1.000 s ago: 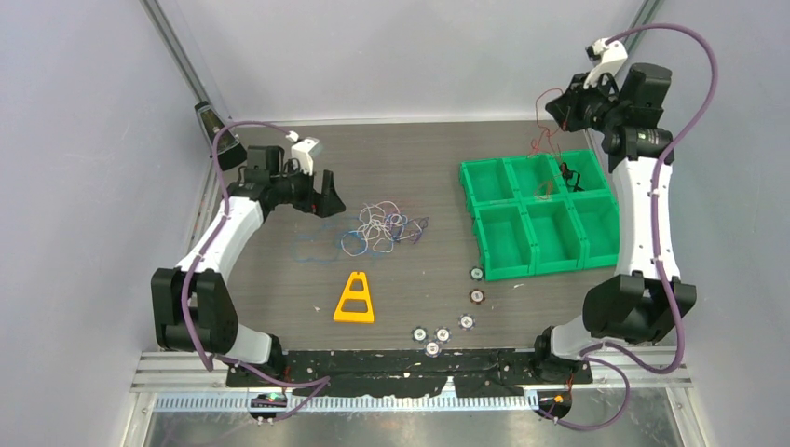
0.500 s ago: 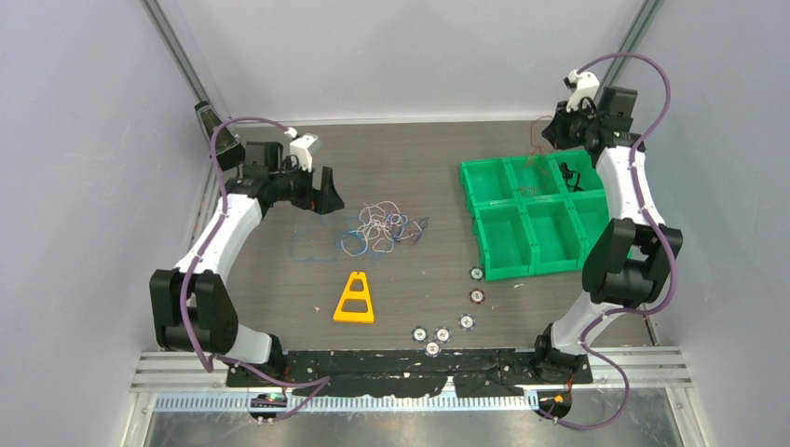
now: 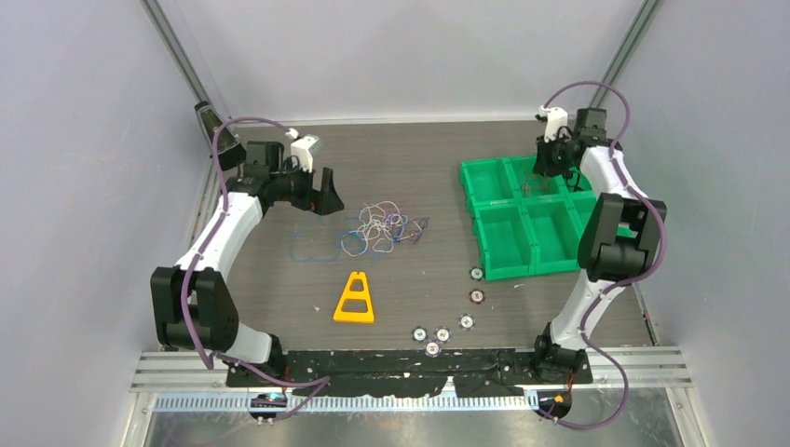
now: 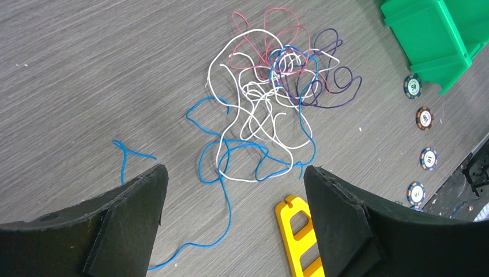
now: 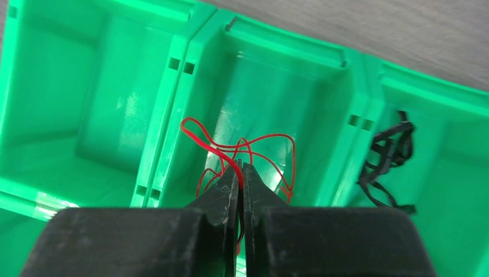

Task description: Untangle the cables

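The cables (image 3: 377,226) lie as a loose tangle of white, blue, red and purple strands mid-table, also in the left wrist view (image 4: 277,69). A blue strand (image 4: 226,196) trails out toward my left gripper. My left gripper (image 3: 325,199) is open and empty, just left of the tangle, its jaws wide apart above the table (image 4: 236,173). My right gripper (image 3: 543,166) is shut on a red cable (image 5: 199,135), whose loops hang in the back middle compartment of the green bin (image 5: 173,104); in the right wrist view the fingertips (image 5: 240,164) pinch the strand.
The green six-compartment bin (image 3: 503,270) stands at the right. A black cable (image 5: 386,153) lies in its back right compartment. A yellow triangular piece (image 3: 355,298) lies below the tangle. Several poker chips (image 3: 476,296) lie near the front.
My right gripper has come down from high over the back right corner, carrying the red cable into the bin's back middle compartment. The left arm has not moved.
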Controlling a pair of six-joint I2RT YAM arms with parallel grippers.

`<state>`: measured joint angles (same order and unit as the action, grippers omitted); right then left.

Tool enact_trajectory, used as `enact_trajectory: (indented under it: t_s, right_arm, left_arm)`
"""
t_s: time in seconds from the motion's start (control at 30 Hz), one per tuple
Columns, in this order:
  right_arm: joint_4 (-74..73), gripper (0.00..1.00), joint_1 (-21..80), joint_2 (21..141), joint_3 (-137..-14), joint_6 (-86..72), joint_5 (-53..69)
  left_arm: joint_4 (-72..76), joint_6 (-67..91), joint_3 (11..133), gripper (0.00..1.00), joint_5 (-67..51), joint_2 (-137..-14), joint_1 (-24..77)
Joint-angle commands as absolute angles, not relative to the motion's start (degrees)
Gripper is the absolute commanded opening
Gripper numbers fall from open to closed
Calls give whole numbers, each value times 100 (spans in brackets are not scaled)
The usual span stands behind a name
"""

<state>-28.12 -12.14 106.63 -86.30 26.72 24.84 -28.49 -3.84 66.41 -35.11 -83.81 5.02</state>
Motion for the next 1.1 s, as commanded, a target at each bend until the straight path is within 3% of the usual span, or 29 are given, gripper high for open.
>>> enact_trajectory:
  t_s: [0.0,0.1,0.17,0.3,0.43,0.77,1.07]
  right_arm:
    - [-3447,13,-985,10902,-9217,3017,2234]
    - [-3855,39,-974,10881,-9494,3001,2127]
    - [-4250,51,-994,10748,-9718,2979,2060]
    - [-4723,73,-1038,10233,-9980,2930,2251]
    - [-5097,85,-822,9829,-10292,2723,2857]
    - [-4947,75,1432,10038,-9893,2084,3745]
    - [-4444,66,2953,10912,-9316,1945,3301]
  left_arm:
    - [-3027,-580,6826,90,-3560,-8366,510]
    - [-3081,-607,6824,91,-3649,-8291,512]
    - [-3147,-653,6843,92,-3722,-8243,525]
    - [-3194,-838,6811,91,-3801,-8167,589]
    - [-3182,-862,6776,88,-3941,-8207,718]
    - [-3122,-396,6759,82,-4070,-8235,787]
    - [-3426,-573,6648,82,-4026,-8037,787]
